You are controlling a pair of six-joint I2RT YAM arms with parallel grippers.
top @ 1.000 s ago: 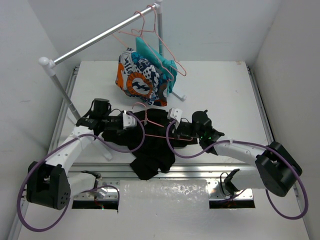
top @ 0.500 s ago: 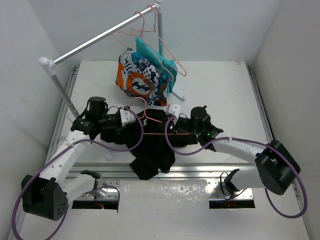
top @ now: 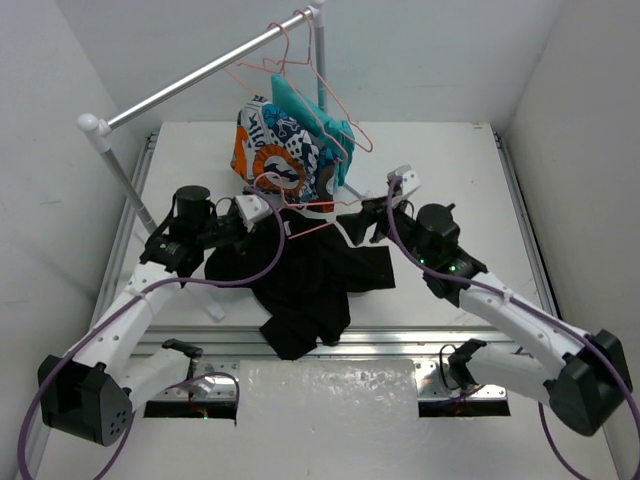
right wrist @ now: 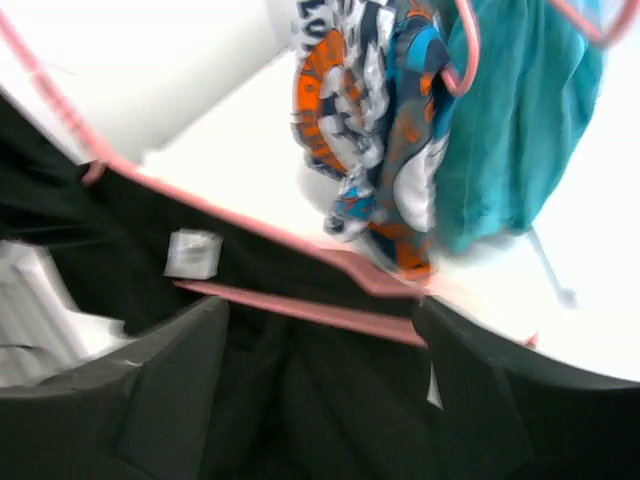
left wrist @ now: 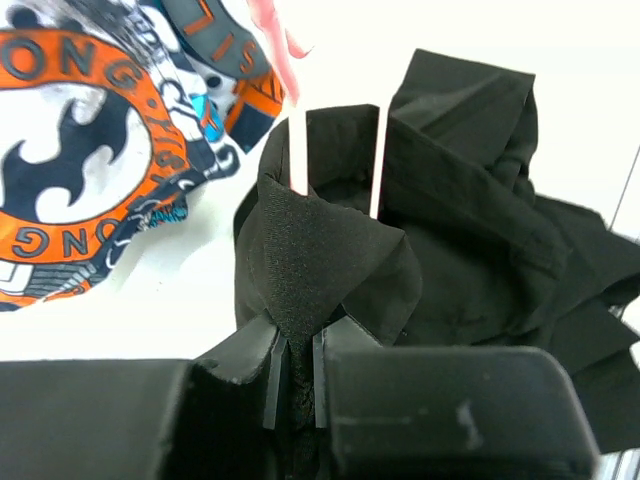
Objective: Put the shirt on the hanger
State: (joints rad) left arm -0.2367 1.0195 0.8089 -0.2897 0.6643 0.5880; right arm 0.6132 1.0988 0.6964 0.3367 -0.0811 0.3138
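Shirt (top: pixel 315 285) sits bunched on the table (top: pixel 450 180) between both arms. I see my left gripper (left wrist: pixel 295 365) pinching a raised fold of it. The pink hanger (right wrist: pixel 300 308) crosses between the spread fingers of my right gripper (right wrist: pixel 320 330). The patterned garment (top: pixel 275 150) hangs just behind.

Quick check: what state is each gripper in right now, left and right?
Left gripper: shut, pinching a fold of the shirt.
Right gripper: open, with the hanger wire crossing the gap between its spread fingers; the view is blurred.
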